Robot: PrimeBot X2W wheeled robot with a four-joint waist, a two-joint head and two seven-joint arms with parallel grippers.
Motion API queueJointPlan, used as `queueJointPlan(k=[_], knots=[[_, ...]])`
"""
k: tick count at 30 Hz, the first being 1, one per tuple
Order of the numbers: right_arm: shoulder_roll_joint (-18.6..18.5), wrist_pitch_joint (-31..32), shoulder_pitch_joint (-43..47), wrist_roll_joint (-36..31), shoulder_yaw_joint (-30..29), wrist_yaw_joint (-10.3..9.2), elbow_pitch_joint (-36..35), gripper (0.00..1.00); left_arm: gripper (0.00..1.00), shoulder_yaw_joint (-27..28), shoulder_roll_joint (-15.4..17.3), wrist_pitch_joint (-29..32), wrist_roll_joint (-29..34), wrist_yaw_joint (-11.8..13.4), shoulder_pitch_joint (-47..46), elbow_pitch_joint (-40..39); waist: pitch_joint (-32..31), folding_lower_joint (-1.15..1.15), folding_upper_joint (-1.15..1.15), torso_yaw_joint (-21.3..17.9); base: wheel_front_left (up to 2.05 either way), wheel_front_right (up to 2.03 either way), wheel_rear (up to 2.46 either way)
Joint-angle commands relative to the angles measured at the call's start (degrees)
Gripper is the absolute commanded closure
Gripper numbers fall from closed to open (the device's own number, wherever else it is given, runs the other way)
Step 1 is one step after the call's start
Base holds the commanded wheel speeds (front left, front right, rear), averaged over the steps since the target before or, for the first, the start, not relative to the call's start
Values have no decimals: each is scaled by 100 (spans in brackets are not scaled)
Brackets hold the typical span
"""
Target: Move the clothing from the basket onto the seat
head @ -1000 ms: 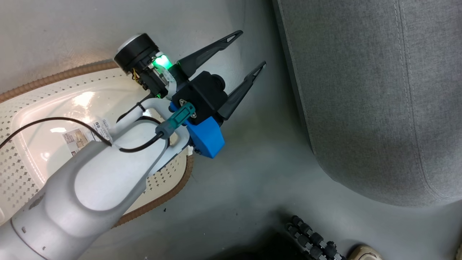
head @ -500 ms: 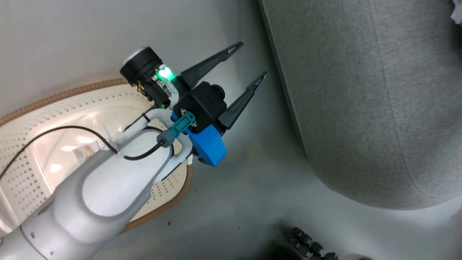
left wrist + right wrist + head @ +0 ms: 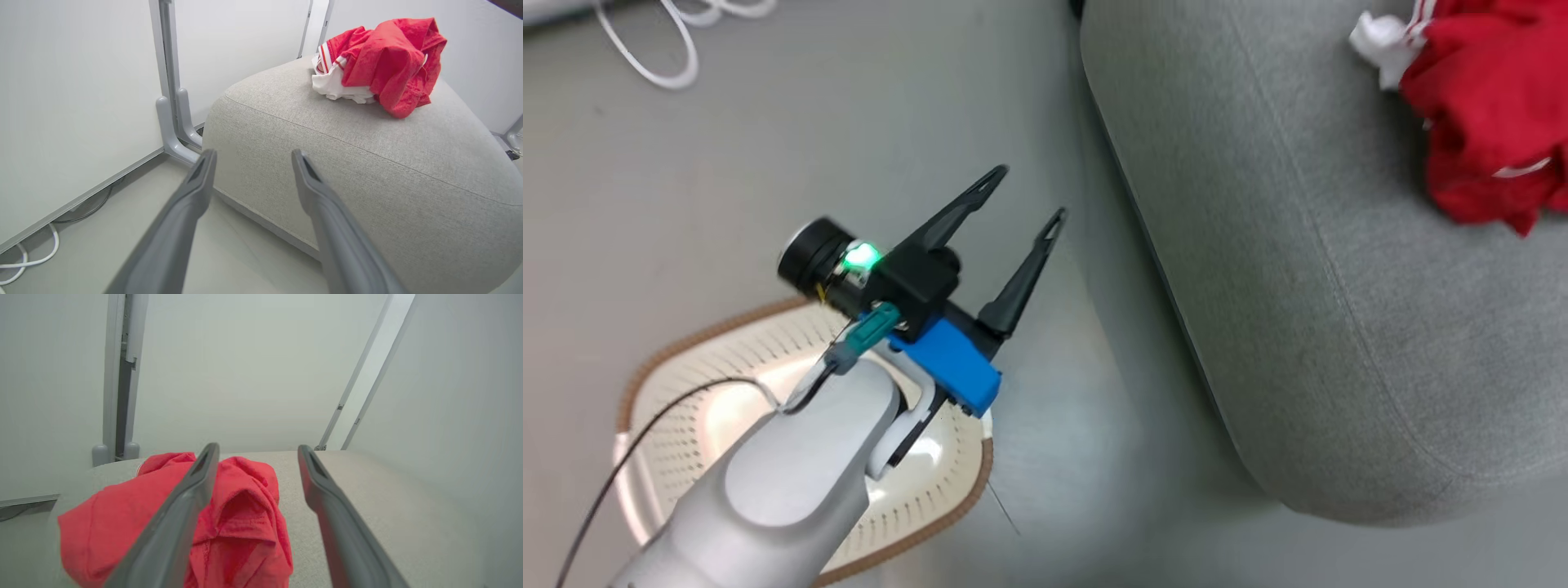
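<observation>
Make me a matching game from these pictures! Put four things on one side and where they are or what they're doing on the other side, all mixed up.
Things:
1. bright-red fabric clothing
2. cream-white perforated plastic basket with a brown rim
3. large grey woven-fabric seat
4. left gripper

Descriptions:
A. open, holding nothing
B. on the floor, under the robot's pale arm
C. heaped on top of the seat
D. has the red heap lying on it

Pairs: 1-C, 2-B, 3-D, 4-A
</observation>
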Motion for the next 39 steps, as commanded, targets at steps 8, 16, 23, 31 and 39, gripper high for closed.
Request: queueJointPlan(k=[8,16,23,31,39], knots=[[152,-4,711,-23,905,-6,-692,0,0,1136,21,-141,-190,426,1086,-278,-1511,1,0,844,0,0,0],[280,-4,1015,53,1843,-6,-575,0,0,2510,-50,-143,155,442,2243,-836,-2160,1,0,1442,0,0,0],[489,-4,1255,115,2279,-6,-405,0,0,3450,-294,-142,497,244,3077,-981,-2540,1,0,1785,0,0,0],[767,-4,1809,185,2361,-6,-77,0,0,4096,-712,-141,895,-93,3757,-927,-2822,1,0,2006,0,0,0],[992,-4,2300,257,2314,-6,128,0,0,4611,-1058,-141,1217,-479,4168,-774,-2997,1,0,2033,0,0,0]])
